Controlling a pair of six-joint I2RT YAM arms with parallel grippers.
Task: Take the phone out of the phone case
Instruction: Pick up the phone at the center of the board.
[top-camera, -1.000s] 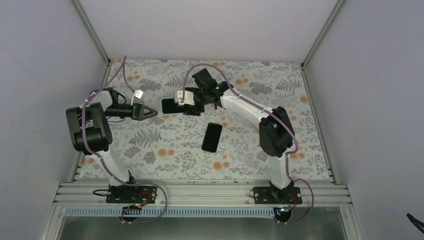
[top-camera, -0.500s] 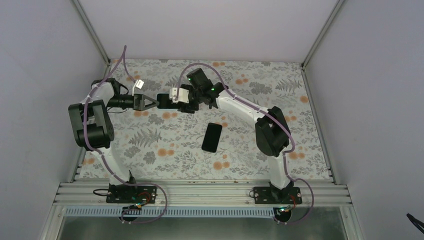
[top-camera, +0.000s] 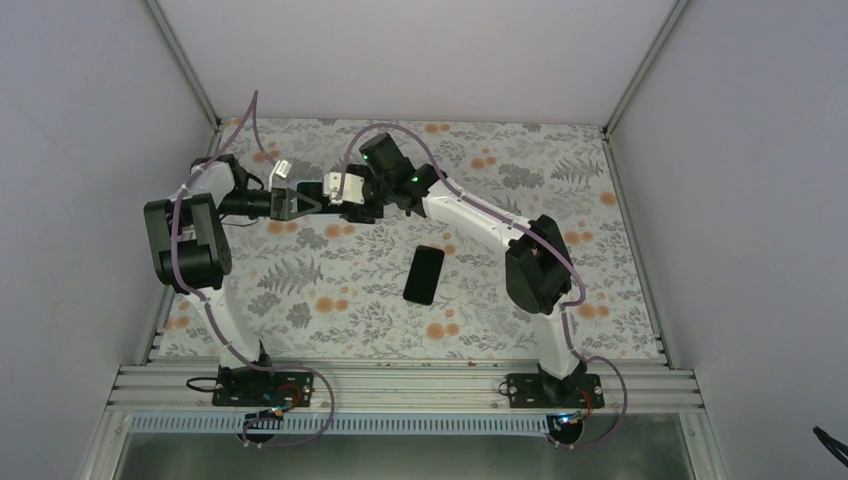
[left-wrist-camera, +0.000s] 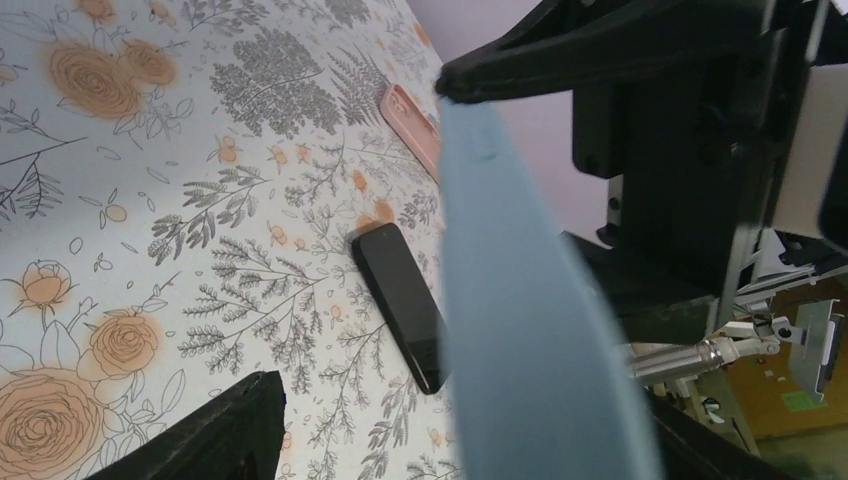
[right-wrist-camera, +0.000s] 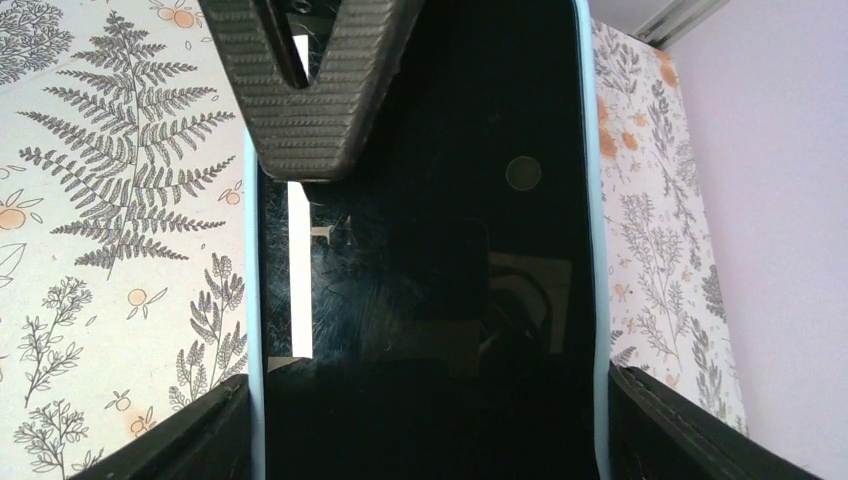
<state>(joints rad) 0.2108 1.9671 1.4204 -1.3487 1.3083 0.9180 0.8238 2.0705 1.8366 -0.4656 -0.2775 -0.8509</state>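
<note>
A black phone (right-wrist-camera: 440, 250) sits in a light blue case (right-wrist-camera: 597, 250). My right gripper (right-wrist-camera: 425, 420) is shut on the case's two long edges and holds it above the table at the back left (top-camera: 335, 190). My left gripper (top-camera: 305, 200) is open and straddles the phone's free end. Its ribbed finger (right-wrist-camera: 300, 90) lies over the screen. In the left wrist view the blue case (left-wrist-camera: 520, 300) stands between the jaws of the left gripper (left-wrist-camera: 358, 235). The upper finger touching the case's edge is my right gripper's, and the left gripper's fingers show at the lower left and lower right.
A second bare black phone (top-camera: 424, 274) lies on the floral mat in the middle, also in the left wrist view (left-wrist-camera: 400, 300). A pink case (left-wrist-camera: 410, 115) lies flat beyond it. White walls stand to the left, right and back.
My right gripper has carried the cased phone to the left and back. My left gripper has swung up to meet it and now straddles its end.
</note>
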